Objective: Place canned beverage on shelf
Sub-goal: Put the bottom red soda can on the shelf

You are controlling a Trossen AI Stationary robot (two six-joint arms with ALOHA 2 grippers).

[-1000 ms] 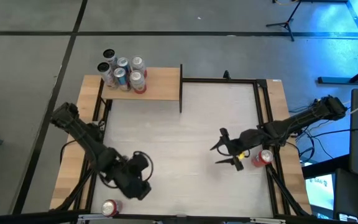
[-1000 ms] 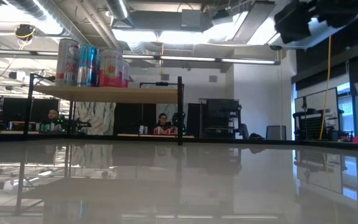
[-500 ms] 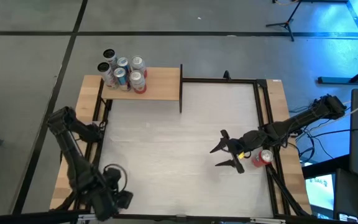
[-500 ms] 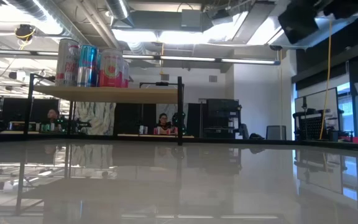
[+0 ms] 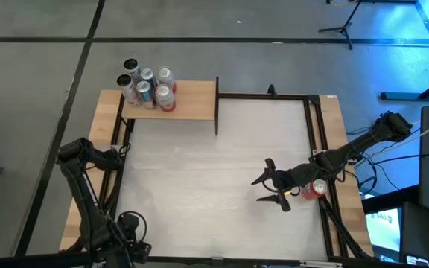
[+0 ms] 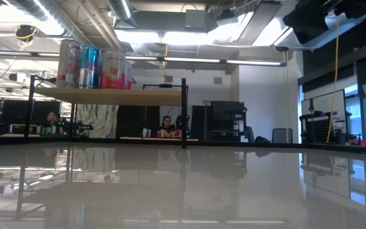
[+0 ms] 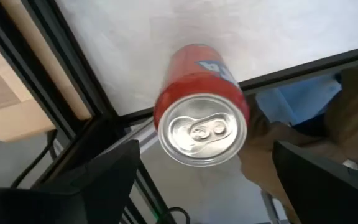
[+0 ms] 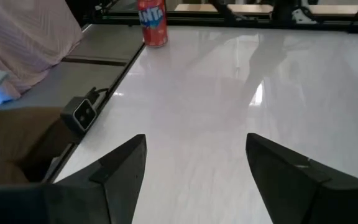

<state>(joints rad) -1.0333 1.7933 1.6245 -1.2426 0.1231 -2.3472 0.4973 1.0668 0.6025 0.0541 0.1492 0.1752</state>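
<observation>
A red soda can (image 7: 201, 93) stands upright at the table's near left corner; it also shows in the right wrist view (image 8: 152, 22). My left gripper (image 5: 129, 242) hovers over it, pointing down and open. Its fingers (image 7: 104, 180) stand wide on either side of the can's top without touching, and the gripper hides the can in the high view. The shelf (image 5: 192, 103) is a tan board at the far left, raised on black posts (image 6: 145, 97). Several cans (image 5: 149, 88) stand on its left end. My right gripper (image 5: 270, 190) is open and empty over the table's right part.
Another red can (image 5: 318, 188) stands upright at the table's right edge beside my right arm. A black frame post (image 5: 217, 104) stands at the shelf's right end. Pink cloth (image 8: 23, 43) hangs beyond the near edge. The white tabletop (image 5: 199, 171) lies between the arms.
My left gripper has swung from the table's near middle-left toward the near left corner, and it now stands over the red can and hides it in the high view. The can has stayed in place.
</observation>
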